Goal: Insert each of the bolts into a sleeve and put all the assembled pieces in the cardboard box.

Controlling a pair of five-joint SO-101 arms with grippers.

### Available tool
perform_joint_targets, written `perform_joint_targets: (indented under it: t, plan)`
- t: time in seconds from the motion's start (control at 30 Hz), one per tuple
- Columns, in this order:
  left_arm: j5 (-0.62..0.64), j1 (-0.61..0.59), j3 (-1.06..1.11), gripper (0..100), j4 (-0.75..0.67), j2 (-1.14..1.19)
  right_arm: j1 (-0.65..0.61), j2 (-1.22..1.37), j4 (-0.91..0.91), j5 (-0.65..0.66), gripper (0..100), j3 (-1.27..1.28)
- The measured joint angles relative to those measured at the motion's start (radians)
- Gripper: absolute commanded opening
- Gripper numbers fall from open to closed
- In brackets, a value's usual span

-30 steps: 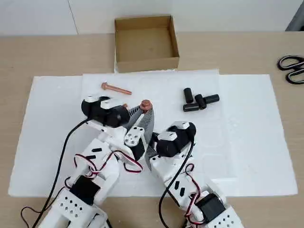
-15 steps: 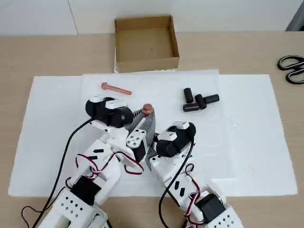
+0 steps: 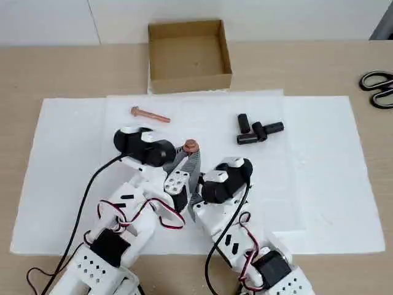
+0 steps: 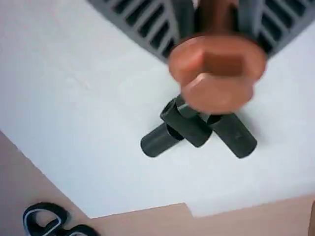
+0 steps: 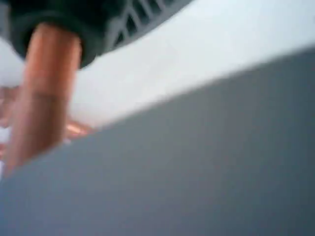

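Note:
My left gripper (image 3: 186, 155) is shut on a copper bolt (image 3: 191, 146), whose hex head (image 4: 216, 73) stands just past the grey ribbed fingers (image 4: 142, 19). My right gripper (image 3: 194, 171) meets it from the other side, shut on a black sleeve (image 5: 49, 24). The bolt's shaft (image 5: 44, 98) is entering that sleeve. A second bolt (image 3: 150, 114) lies loose on the foam, up and to the left. Several black sleeves (image 3: 255, 131) lie in a cluster to the right, also seen past the bolt head (image 4: 197, 128). The cardboard box (image 3: 190, 82) stands open behind them.
A white foam sheet (image 3: 319, 172) covers the work area on the wooden table. Scissors (image 3: 377, 89) lie at the far right edge of the table. More copper (image 5: 74, 130) shows on the foam under the arms. My left gripper's grey finger (image 5: 197, 162) looms close.
My left arm has shifted right and drawn the bolt head a little closer to the right gripper. The right arm has stayed still.

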Motion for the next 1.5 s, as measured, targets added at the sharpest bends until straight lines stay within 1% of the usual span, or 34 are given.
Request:
perform_joint_targets:
  t: [0.3,0.43,0.63,1.0,1.27,1.43,1.5]
  plan:
    - [-0.008,0.031,0.037,1,0.003,0.000,0.003,0.000,0.000,-0.003,0.4,0.000]
    - [-0.048,0.032,0.037,1,0.005,0.000,0.003,0.000,0.000,-0.003,0.4,0.000]
    - [-0.055,0.041,0.037,1,0.069,-0.002,0.005,0.000,0.000,-0.003,0.4,0.000]
    - [-0.055,0.043,0.037,1,0.075,-0.002,0.005,0.000,0.000,-0.003,0.4,0.000]
    - [-0.055,0.043,0.017,1,0.153,-0.003,0.002,0.000,0.000,-0.003,0.4,0.000]
    - [-0.055,0.043,0.017,2,0.153,-0.003,0.002,0.000,0.000,-0.003,0.4,0.000]
    - [-0.055,0.043,0.012,6,0.172,-0.005,0.000,0.000,0.000,-0.003,0.4,0.000]
